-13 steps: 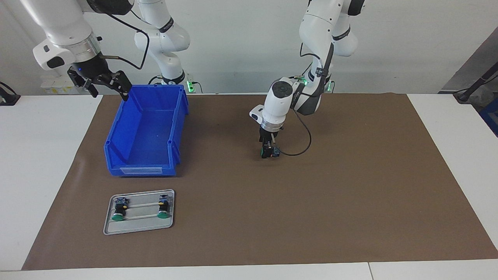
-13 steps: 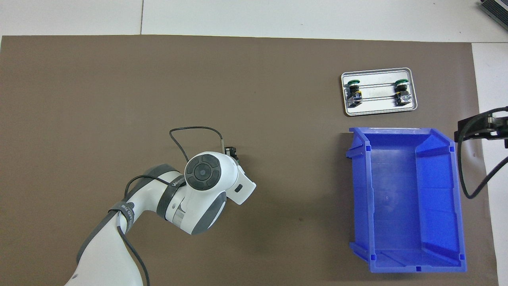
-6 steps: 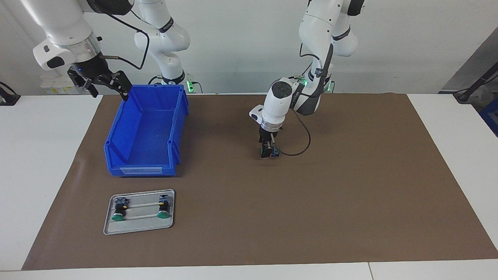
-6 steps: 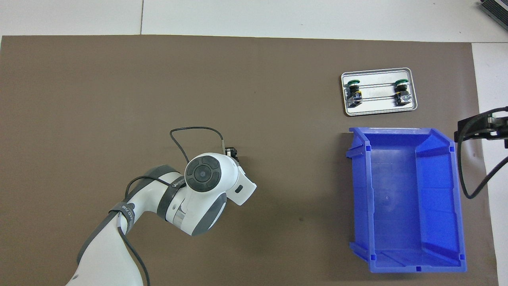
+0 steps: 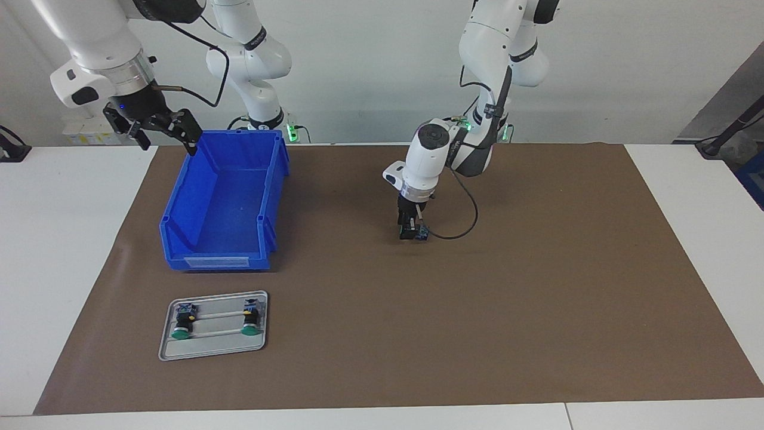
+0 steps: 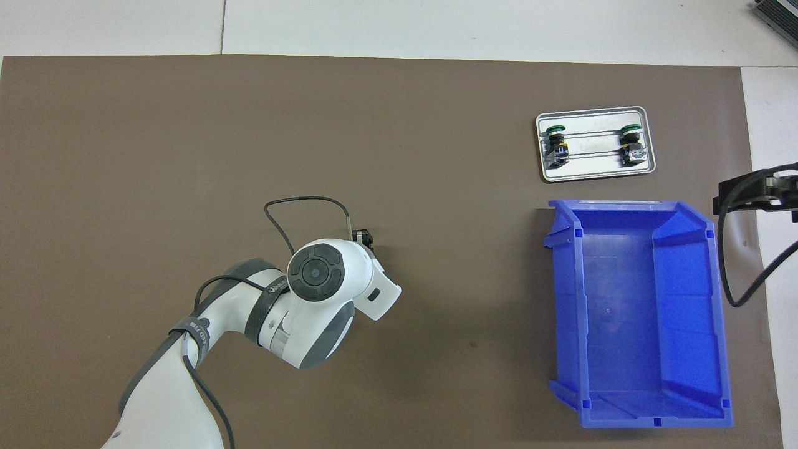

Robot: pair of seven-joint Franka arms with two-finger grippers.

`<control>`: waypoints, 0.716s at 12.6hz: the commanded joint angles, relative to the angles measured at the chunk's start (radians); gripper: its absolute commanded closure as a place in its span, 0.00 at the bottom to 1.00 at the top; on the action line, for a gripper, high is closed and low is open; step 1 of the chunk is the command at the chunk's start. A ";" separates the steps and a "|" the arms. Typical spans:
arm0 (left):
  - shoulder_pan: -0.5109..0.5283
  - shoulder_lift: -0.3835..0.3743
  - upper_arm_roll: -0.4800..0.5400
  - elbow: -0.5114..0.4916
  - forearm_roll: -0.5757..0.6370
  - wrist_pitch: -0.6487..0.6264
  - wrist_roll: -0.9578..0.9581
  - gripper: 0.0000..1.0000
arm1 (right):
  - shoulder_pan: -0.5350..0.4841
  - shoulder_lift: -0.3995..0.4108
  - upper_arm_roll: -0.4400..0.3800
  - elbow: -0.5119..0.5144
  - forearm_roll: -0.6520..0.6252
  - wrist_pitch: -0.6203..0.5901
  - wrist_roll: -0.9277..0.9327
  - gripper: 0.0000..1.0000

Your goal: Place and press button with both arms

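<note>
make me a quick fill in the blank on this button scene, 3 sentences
1. The grey tray holds ____ buttons.
2. The blue bin is ____ to the robots than the tray.
3. The right hand hangs by the ____ bin's corner, while the left hand is low over the mat at a third button.

Missing words: two; nearer; blue

bin: I see a blue bin (image 5: 224, 200), empty, on my brown mat (image 5: 537, 298) toward my right arm's end | tray: grey tray (image 5: 213, 346) farther from me than the bin, just beside it | table: white table (image 5: 54, 239) under the mat
</note>
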 commanded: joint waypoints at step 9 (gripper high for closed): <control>0.087 0.024 0.009 0.030 -0.011 0.023 0.028 0.81 | -0.004 -0.008 0.006 -0.013 0.020 0.020 -0.020 0.00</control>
